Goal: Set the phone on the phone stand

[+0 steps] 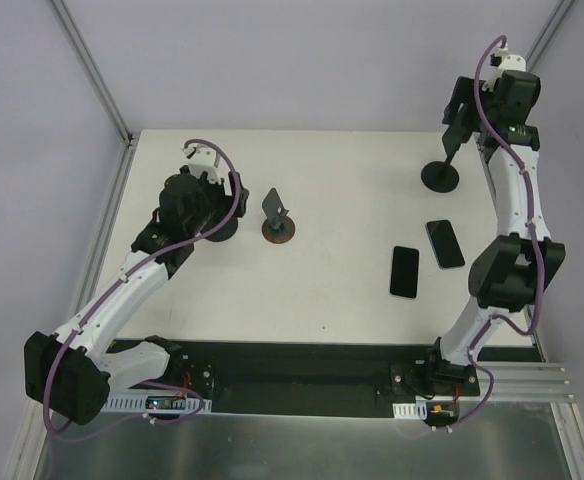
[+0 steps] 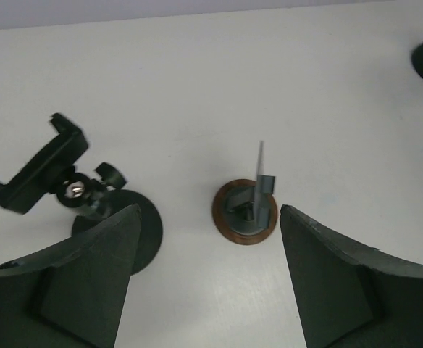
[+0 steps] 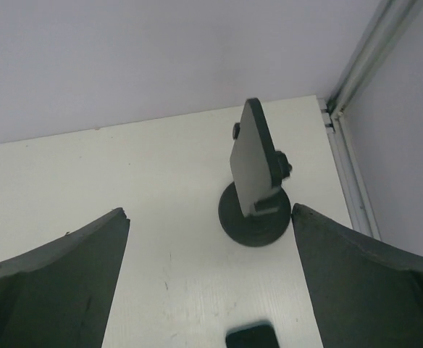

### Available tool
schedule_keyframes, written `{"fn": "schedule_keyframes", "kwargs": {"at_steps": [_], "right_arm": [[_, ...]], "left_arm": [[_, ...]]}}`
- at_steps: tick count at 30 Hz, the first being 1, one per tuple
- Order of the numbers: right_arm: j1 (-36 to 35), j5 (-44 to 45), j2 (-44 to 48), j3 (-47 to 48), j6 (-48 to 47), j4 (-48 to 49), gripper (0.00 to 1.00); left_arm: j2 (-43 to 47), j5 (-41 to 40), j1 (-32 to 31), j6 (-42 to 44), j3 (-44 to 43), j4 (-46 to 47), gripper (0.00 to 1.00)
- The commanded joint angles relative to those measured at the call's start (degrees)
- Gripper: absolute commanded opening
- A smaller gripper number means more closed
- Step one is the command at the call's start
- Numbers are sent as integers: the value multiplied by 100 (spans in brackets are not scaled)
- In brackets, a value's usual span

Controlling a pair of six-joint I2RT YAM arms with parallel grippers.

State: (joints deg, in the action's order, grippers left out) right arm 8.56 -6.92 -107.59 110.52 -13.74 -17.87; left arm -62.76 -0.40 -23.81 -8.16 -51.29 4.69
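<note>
Two black phones lie flat at the right of the table, one (image 1: 404, 271) nearer me and one (image 1: 445, 243) just beyond it; the top edge of one phone (image 3: 251, 337) shows in the right wrist view. A plate-type phone stand (image 1: 440, 175) on a round black base stands at the far right, also seen in the right wrist view (image 3: 253, 174). My right gripper (image 3: 208, 214) is open and empty, above and short of that stand (image 1: 459, 128). My left gripper (image 2: 210, 214) is open and empty at the left (image 1: 217, 205).
A clamp-type holder (image 2: 38, 170) on a black disc base (image 2: 143, 232) stands by my left gripper. A small stand on a brown round base (image 2: 245, 212) is at mid-table (image 1: 279, 222). The enclosure's metal frame post (image 3: 363, 54) runs close beside the right stand.
</note>
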Motion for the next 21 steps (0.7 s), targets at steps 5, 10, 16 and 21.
{"fn": "schedule_keyframes", "kwargs": {"at_steps": [5,10,16,21], "right_arm": [[-1073,1817,2557,-2173,478,-94,97],[-2251,1063,3559,-3430,705,168,97],[-3632,314,4395,-4863,855,740,97],[-4203,59,4677,-5242,785,785,97]], "left_arm": [[-87,-752,1025,-203,-444,-284,80],[-429,1215,1826,69,-742,-293,97],[-1359,3023,2820,86,-1216,-162,95],[-2107,3810,3093,148,-1620,-223,85]]}}
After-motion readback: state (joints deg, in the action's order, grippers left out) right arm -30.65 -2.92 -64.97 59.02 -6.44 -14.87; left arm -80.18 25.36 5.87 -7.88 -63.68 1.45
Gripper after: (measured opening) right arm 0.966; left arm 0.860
